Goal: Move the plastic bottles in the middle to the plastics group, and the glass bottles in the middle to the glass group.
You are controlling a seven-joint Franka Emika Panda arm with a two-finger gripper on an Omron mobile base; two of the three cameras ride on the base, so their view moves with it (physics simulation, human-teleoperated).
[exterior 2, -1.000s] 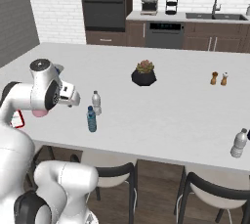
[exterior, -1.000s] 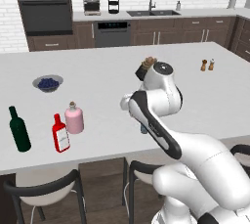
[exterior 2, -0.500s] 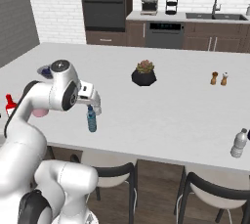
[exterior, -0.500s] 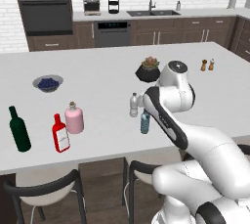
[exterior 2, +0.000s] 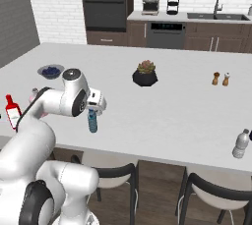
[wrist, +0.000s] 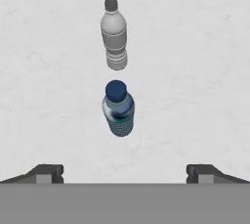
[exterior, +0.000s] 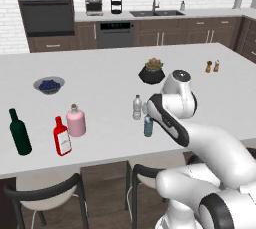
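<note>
While our tool (wrist: 125,174) hangs above the desk (wrist: 195,71) with its jaws spread wide and gripping nothing, we see the blue-tinted bottle (wrist: 118,109) upright just ahead at twelve o'clock in the hand view, and the clear bottle (wrist: 114,34) beyond it on the same line, apart from it. From the left base view, the red bottle (exterior: 62,136) stands at nine o'clock, near the pink bottle (exterior: 76,121), with the green wine bottle (exterior: 19,132) further out.

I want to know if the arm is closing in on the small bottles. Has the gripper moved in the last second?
Yes. The gripper has swung right along the counter to above the blue bottle, jaws open.
</note>
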